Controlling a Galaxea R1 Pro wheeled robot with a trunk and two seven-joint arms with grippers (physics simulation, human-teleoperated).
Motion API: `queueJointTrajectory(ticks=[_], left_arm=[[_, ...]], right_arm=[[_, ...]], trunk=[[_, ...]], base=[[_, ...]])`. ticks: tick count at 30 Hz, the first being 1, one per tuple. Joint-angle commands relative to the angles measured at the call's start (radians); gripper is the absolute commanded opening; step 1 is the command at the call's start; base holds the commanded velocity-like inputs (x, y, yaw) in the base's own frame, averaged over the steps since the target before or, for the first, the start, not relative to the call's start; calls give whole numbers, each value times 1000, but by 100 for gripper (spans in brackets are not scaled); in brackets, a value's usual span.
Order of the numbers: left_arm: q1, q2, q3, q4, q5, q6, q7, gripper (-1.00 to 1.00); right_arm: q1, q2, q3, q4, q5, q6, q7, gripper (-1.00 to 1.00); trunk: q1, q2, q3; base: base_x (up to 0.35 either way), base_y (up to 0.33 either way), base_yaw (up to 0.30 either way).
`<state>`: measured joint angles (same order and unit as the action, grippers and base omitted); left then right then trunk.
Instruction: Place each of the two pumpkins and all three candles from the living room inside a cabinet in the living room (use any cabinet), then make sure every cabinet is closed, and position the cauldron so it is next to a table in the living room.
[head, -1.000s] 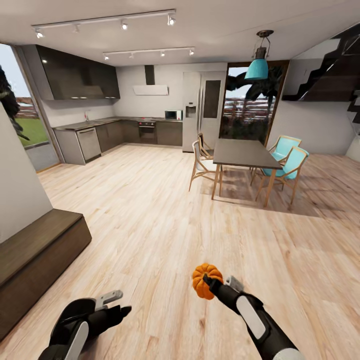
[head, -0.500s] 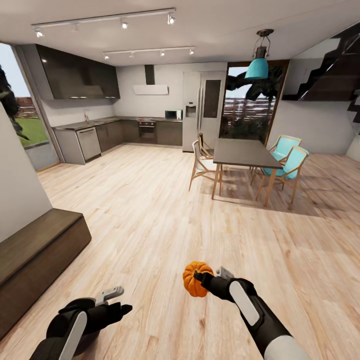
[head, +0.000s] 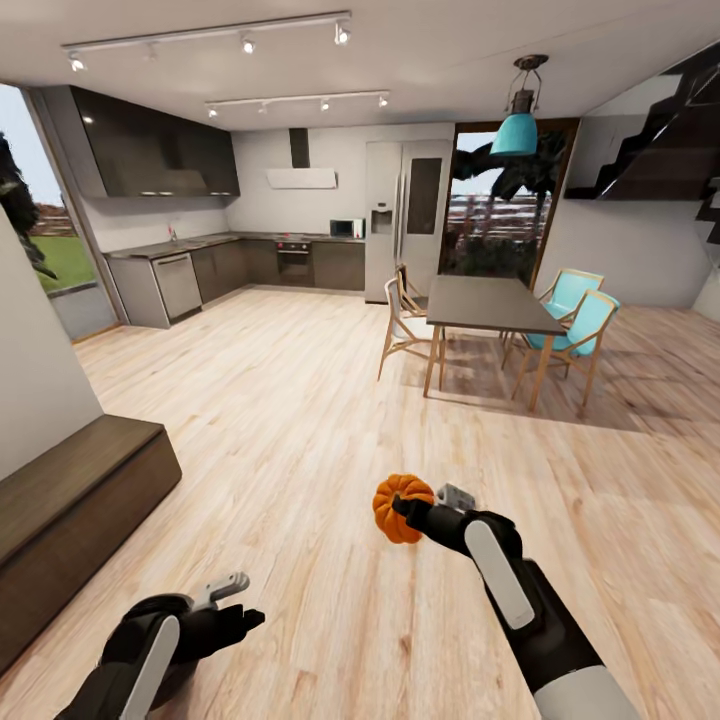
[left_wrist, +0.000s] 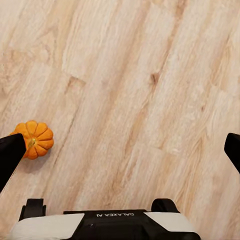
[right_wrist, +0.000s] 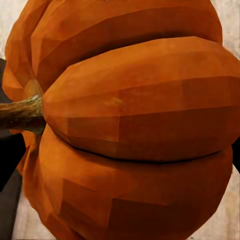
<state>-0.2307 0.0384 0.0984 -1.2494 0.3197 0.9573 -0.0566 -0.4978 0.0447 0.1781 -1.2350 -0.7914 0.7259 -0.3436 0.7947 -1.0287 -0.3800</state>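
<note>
My right gripper (head: 412, 512) is shut on a ribbed orange pumpkin (head: 395, 505) and holds it in the air above the wooden floor, in front of me. Up close in the right wrist view the pumpkin (right_wrist: 130, 125) sits between the dark fingers, its stem lying sideways. Low at the left, my left gripper (head: 238, 602) is open and holds nothing. Between its wide-spread fingers (left_wrist: 11, 155) is bare floor, and a small orange pumpkin (left_wrist: 35, 140) shows beside one finger. The long dark brown cabinet (head: 75, 495) stands against the left wall, its fronts shut.
A dining table (head: 490, 305) with wooden and turquoise chairs (head: 580, 330) stands ahead to the right. Grey kitchen units (head: 200, 270) line the far wall. A staircase (head: 670, 140) rises at the right. Wide wooden floor (head: 300, 420) lies between me and the table.
My right arm has raised the pumpkin and carried it a little forward. The left gripper has stayed low and open.
</note>
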Motion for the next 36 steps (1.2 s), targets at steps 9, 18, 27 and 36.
queueJointTrajectory(ticks=[9, 18, 27, 36], left_arm=[[-163, -9, 1, 224, -7, -7, 85, 100], [-418, -35, -3, 829, -10, -389, 271, 100], [-427, -54, -12, 992, -12, -552, 327, 100], [-427, -56, -15, 1071, -13, -610, 323, 100]], right_arm=[[-1, 21, 83, -56, -24, 32, -192, -100], [-1, 39, 122, -58, -20, 30, -196, -100], [-1, 47, 219, -129, -18, 30, -196, -100], [-1, 55, 322, -214, -19, 27, -199, -100]], trunk=[[35, -64, -30], [69, -127, -66], [104, -190, -106], [138, -253, -134]], base=[[0, 0, 0], [0, 0, 0], [0, 0, 0], [0, 0, 0]])
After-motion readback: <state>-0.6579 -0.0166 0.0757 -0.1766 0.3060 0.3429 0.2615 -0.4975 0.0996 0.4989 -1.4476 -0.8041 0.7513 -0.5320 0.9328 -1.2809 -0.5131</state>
